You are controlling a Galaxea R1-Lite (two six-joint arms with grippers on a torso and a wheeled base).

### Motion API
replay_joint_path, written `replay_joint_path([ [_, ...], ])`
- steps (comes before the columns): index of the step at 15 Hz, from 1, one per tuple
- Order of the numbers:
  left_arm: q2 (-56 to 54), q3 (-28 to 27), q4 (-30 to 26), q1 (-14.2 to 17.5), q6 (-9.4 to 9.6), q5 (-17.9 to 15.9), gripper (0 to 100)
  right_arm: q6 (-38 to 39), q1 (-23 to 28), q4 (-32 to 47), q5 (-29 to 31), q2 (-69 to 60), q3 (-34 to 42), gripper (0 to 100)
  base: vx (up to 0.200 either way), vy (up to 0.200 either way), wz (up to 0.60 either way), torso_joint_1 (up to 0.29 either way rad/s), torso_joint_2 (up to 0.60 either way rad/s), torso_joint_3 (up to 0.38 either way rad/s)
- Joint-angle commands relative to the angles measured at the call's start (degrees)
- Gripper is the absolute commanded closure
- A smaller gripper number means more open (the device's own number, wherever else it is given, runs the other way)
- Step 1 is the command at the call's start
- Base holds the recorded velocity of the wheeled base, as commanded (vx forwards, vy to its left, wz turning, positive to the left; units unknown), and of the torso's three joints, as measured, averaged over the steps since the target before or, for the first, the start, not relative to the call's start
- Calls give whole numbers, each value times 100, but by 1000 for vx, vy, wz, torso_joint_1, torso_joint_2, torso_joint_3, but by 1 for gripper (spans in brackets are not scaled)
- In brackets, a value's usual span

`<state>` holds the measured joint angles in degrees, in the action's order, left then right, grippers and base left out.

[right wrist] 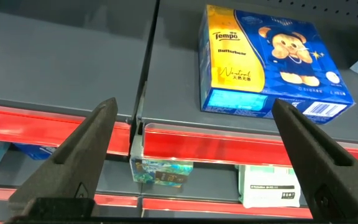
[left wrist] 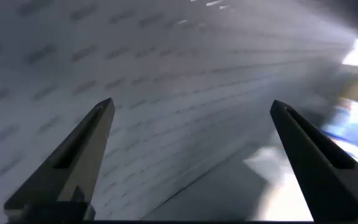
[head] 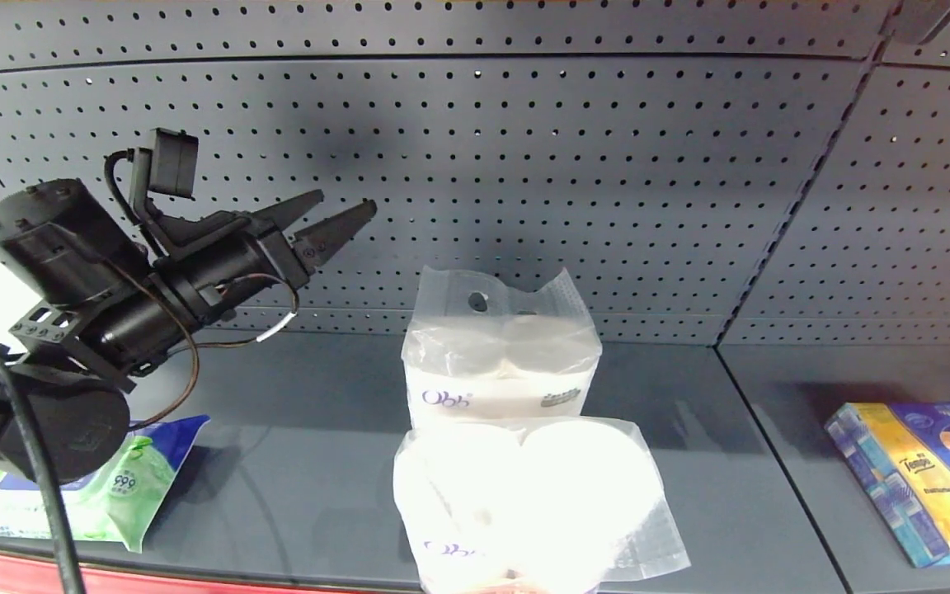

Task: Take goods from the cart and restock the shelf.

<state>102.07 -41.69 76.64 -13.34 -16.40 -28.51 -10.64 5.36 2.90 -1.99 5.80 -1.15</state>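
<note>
- Hovering above the left part of the shelf (head: 318, 429), the left tool (head: 345, 202) has its two dark fingers spread apart with nothing between them. It is tilted up toward the pegboard back panel (head: 524, 148).
- Seen from the left wrist, the fingers stand wide apart against the blurred perforated panel and touch nothing.
- A green and blue wet wipes pack (head: 112, 487) lies flat at the shelf's front left edge, below the left arm.
- Two toilet roll packs in clear plastic sit mid-shelf, one behind the other. The rear toilet roll pack (head: 500, 355) stands upright with its punched handle flap up. The front toilet roll pack (head: 524, 495) is just before it at the shelf's front edge, and whether the two touch is unclear.
- The right tool (right wrist: 194, 104) is wide open and empty, held in front of the red price rail (right wrist: 216, 146) on the shelf's front edge.
- A blue and yellow tissue box (right wrist: 269, 62) with a cartoon bear lies flat on the right shelf section, just behind the rail and well apart from the roll packs.
- On the lower shelf under the rail, a teal packet (right wrist: 160, 171) and a white packet (right wrist: 269, 186) show partly.
</note>
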Motion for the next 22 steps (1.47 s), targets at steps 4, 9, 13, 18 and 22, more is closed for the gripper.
replay_joint_path([
  [4,-1603,320,-2127,-143,137,742,0,1,-9,0,-3,9,0,0,0,0,0,0,0,0],
  [9,-4415,434,-6697,-46,1244,1120,0,-8,9,53,5,167,-167,0,0,0,0,0,0,0],
  [13,-6217,495,-9079,-37,1262,1524,0,-8,-27,9,-21,2645,-2258,0,0,0,0,0,0,0],
  [18,-7843,741,-10661,-37,1279,2632,0,-61,-229,-9,462,4658,-2751,0,0,0,0,0,0,0],
  [22,-8379,988,-10916,-29,1288,3642,0,1126,-1714,44,788,5757,-3357,0,0,0,0,0,0,0],
])
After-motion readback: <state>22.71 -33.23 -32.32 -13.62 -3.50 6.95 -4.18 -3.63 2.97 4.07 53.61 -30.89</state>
